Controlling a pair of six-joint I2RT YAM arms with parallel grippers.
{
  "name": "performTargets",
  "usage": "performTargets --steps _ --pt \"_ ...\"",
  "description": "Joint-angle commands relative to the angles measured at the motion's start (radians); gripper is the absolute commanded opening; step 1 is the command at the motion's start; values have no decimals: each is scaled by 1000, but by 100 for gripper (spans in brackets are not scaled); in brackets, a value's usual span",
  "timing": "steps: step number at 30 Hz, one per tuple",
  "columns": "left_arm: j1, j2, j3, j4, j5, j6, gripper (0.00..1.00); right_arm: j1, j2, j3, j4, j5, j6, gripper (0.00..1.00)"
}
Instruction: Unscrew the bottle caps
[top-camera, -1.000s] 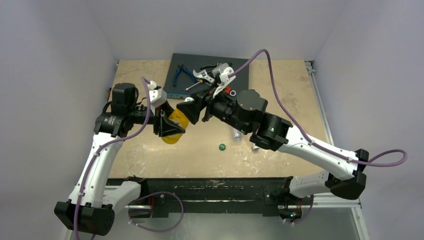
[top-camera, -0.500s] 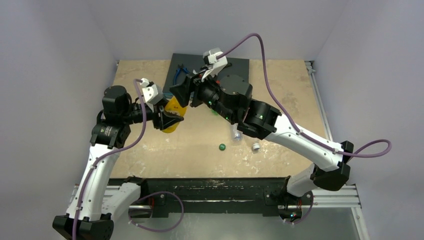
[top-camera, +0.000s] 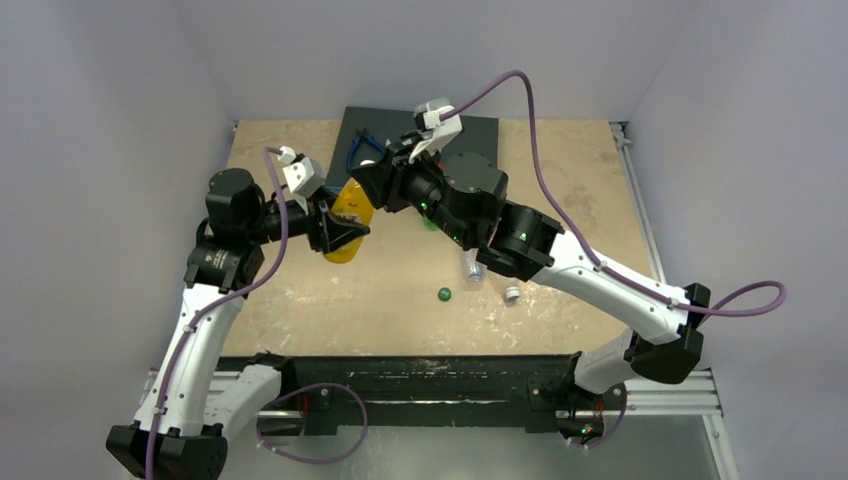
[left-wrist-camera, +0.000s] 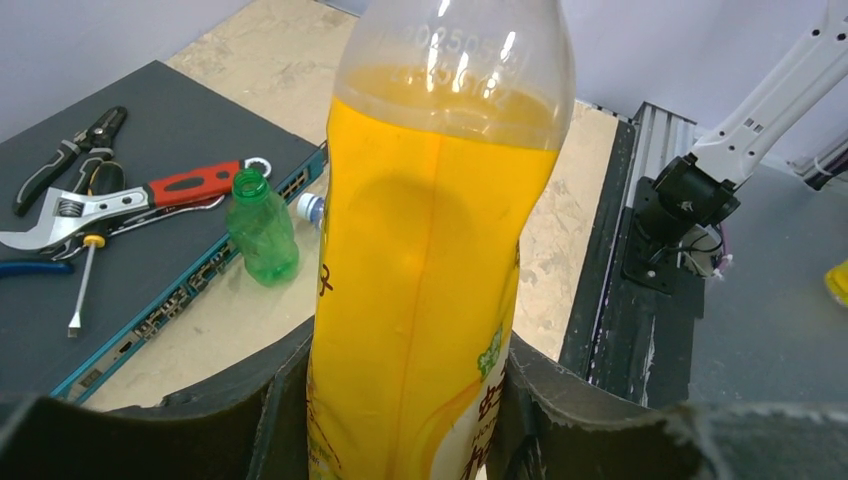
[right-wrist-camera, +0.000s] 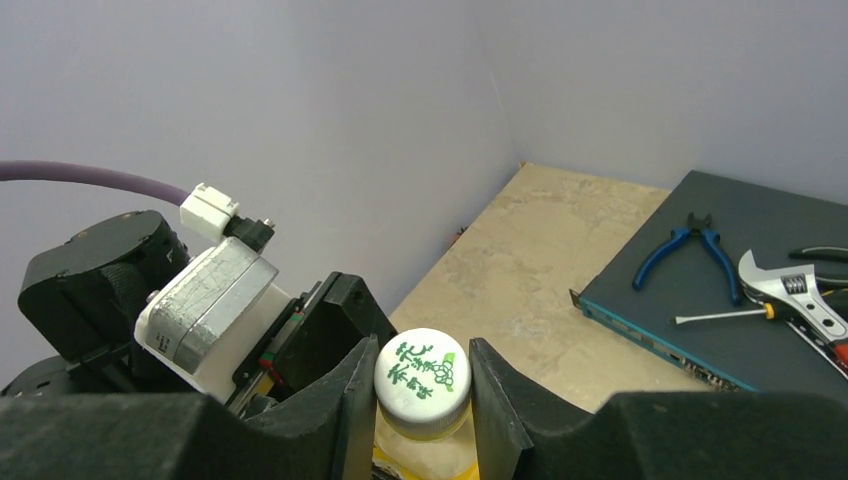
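Orange bottle clamped in left hand, right hand pinching its white cap; one green cap loose.

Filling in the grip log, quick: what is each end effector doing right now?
Left end effector: closed, holding the orange bottle.
Right end effector: closed on the white cap of that bottle.

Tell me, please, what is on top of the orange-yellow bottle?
A white cap with green print sits on the orange-yellow bottle, clamped by the right gripper. The thread under it cannot be seen: the cap covers it.
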Motion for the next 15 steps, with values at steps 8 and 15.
performTargets --steps 8,15 --pt "3 2 4 252 184 -304 23 0 -73 -6 136 -183 -127 6" --pt "2 20 43 226 349 -326 29 -70 -119 -9 211 -575 -143 0"
